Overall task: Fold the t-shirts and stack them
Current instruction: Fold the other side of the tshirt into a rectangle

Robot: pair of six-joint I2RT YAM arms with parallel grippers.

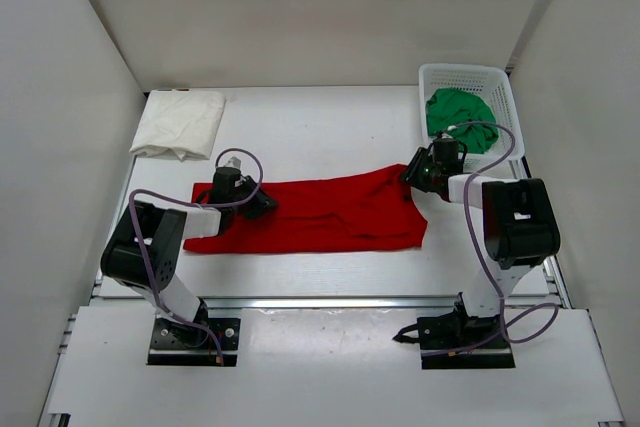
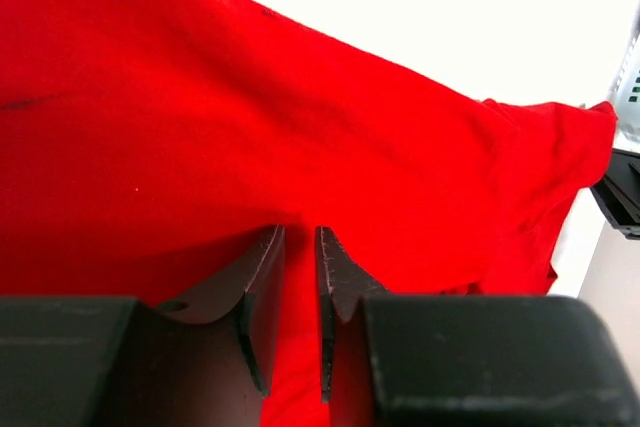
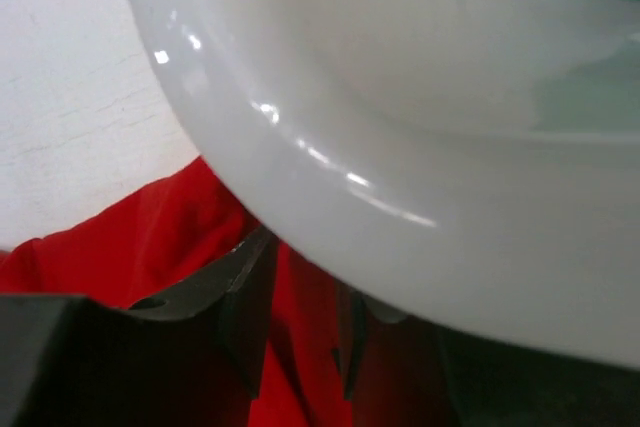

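In the far right corner of the surface, a white mesh basket is standing, and the green t-shirt is lying crumpled inside it, filling most of its floor. The red t-shirt is lying as a long band across the middle of the surface, reaching from near the left edge to about two-thirds of the way across. Its far right corner is rising toward the near left corner of the basket. The cream-white t-shirt is lying folded in the far left corner, well apart from the other two.

The left gripper is sitting at the left end of the red band, and its jaws are slightly open over the red cloth. The right gripper is working just beside the basket, whose smooth wall is looming close over it. Red cloth is showing between its jaws, but I cannot tell if they are holding it.

Bare surface is showing between the red band and the far edge, and a thinner strip is running along the near edge.
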